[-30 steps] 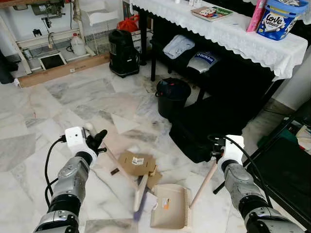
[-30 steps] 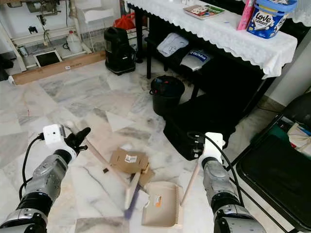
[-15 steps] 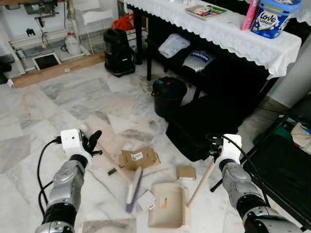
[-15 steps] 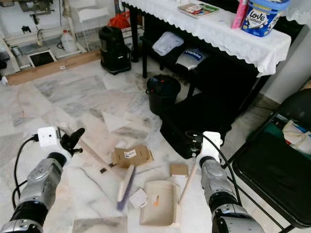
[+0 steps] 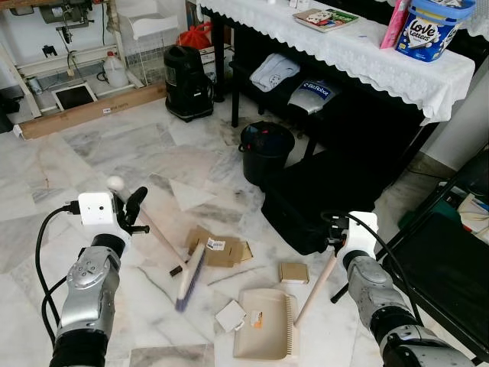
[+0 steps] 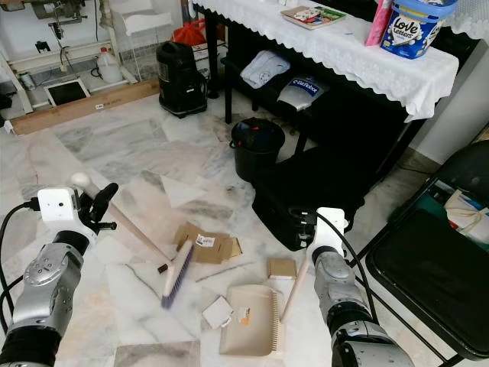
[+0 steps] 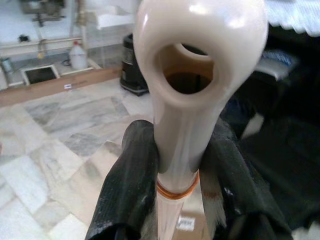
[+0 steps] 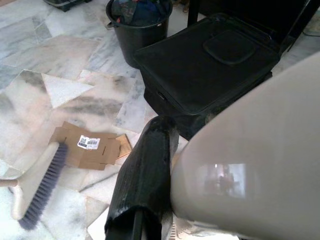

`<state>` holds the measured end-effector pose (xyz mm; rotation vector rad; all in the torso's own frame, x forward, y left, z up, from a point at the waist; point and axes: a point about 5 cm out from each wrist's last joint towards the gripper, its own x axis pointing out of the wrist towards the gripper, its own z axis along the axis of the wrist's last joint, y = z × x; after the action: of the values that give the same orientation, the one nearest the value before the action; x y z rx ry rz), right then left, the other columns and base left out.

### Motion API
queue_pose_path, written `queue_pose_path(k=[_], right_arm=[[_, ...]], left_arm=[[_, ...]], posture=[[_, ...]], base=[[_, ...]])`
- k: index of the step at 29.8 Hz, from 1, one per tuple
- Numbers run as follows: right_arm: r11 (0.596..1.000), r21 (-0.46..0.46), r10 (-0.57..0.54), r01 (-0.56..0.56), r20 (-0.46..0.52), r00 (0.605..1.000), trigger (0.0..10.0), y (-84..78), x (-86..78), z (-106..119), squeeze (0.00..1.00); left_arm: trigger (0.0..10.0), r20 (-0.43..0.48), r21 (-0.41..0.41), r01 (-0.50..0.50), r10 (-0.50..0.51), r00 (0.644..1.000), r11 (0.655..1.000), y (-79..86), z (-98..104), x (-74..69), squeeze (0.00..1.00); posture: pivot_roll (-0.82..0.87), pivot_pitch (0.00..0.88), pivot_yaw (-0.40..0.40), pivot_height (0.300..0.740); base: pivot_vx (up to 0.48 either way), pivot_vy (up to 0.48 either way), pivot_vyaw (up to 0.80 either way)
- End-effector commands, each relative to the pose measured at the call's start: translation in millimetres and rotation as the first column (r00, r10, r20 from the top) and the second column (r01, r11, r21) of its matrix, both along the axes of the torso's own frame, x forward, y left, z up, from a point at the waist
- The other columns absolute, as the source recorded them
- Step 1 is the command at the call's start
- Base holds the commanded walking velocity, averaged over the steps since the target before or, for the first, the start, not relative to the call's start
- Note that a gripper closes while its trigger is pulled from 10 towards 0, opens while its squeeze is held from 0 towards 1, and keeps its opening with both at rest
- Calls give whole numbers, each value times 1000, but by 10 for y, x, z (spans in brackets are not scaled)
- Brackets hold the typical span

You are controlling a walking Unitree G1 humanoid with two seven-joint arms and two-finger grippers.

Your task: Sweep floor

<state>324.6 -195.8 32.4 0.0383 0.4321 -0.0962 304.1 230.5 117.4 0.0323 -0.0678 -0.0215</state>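
Observation:
My left gripper [image 5: 131, 210] is shut on the cream handle of a broom [image 5: 157, 237], just below its looped end [image 7: 200, 75], with black fingers [image 7: 127, 190] on both sides. The purple-bristled broom head [image 5: 189, 277] rests on the marble floor beside a flat cardboard piece [image 5: 218, 248]. My right gripper [image 5: 336, 241] is shut on the long handle of a beige dustpan [image 5: 263, 325], which lies flat on the floor. A white scrap [image 5: 228, 315] touches the pan's left edge. A small cardboard square [image 5: 293, 272] lies just beyond the pan.
A black bucket [image 5: 271, 149] and a black case [image 5: 321, 206] stand beyond the litter, under a table with a white cloth [image 5: 367, 53]. A black vacuum [image 5: 189, 82] is farther back. A black chair [image 5: 451, 267] is close on the right.
The broom head has swung left, away from the dustpan and towards the flat cardboard. My left gripper has moved up and left with the handle. The dustpan has stayed put.

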Motion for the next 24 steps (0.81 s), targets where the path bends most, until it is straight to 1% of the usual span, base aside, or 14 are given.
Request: queue_pose_path(k=[1,3,5,9,12,17,18,21,23,24], right_arm=[[1000,17,1,1,-127,992,10000,23,-172,-236,0],[1000,16,0,2,-126,992,10000,22,-170,-235,0],[1000,16,0,2,-126,992,10000,22,-170,-234,0],[1000,15,1,1,-128,992,10000,24,-170,-235,0],[1000,17,2,0,-131,991,10000,32,-174,-242,0],[1000,17,2,0,-130,992,10000,29,-172,-239,0],[1000,17,1,1,-130,992,10000,28,-173,-239,0],[1000,16,0,2,-131,991,10000,23,-174,-240,0],[1000,15,0,2,-131,991,10000,19,-175,-240,0],[1000,15,-2,4,-130,992,10000,10,-177,-240,0]], left_arm=[[10000,-1,81,44,-44,999,996,-35,34,-29,0],[10000,-31,116,68,-65,997,991,-49,-10,-62,0],[10000,-46,131,72,-66,997,989,-44,-36,-79,0],[10000,-77,118,56,-47,996,991,-18,-89,-95,0],[10000,-101,108,61,-50,994,992,-47,-132,-89,0],[10000,-131,61,59,-50,990,996,-89,-202,-87,0],[10000,-144,36,56,-50,988,998,-103,-230,-82,0],[10000,-182,-3,55,-54,982,999,-125,-295,-73,0],[10000,-237,-21,55,-58,970,998,-134,-365,-74,0],[10000,-283,-50,70,-81,956,996,-153,-414,-82,0]], posture=[[91,52,-43,740],[93,53,-43,740],[93,53,-43,740],[94,56,-44,740],[94,56,-44,740],[88,64,-44,740],[88,64,-44,740],[85,68,-44,740],[80,71,-43,740],[80,71,-43,740]], base=[[0,0,0],[0,0,0],[0,0,0],[0,0,0],[0,0,0],[0,0,0],[0,0,0],[0,0,0],[0,0,0],[0,0,0]])
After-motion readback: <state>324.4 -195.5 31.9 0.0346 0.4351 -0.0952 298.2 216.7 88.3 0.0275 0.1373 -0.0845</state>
